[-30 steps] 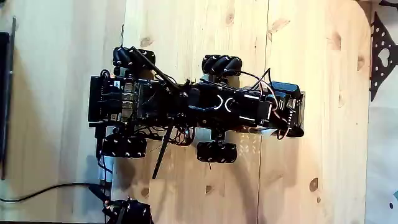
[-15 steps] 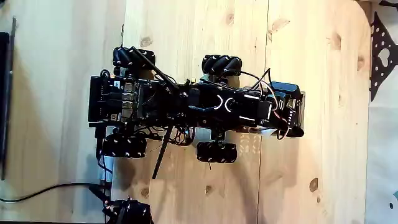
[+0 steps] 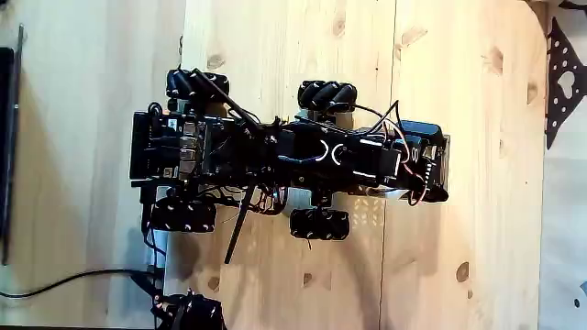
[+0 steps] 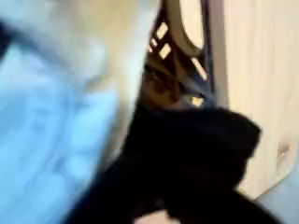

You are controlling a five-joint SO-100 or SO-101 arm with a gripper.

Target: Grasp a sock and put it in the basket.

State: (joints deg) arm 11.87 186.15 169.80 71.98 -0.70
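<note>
Legible text | I find none in the fixed view | none in the blurred wrist view

Black wheeled robot (image 3: 284, 160) with red and white wiring on pale knotty pine boards (image 3: 477, 137); in the wrist view, dark perforated mesh basket wall (image 4: 177, 65), blurred pale blue-white cloth (image 4: 47, 131), black mass below.

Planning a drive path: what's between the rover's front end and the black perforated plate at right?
Bare wooden tabletop, in the fixed view.
</note>
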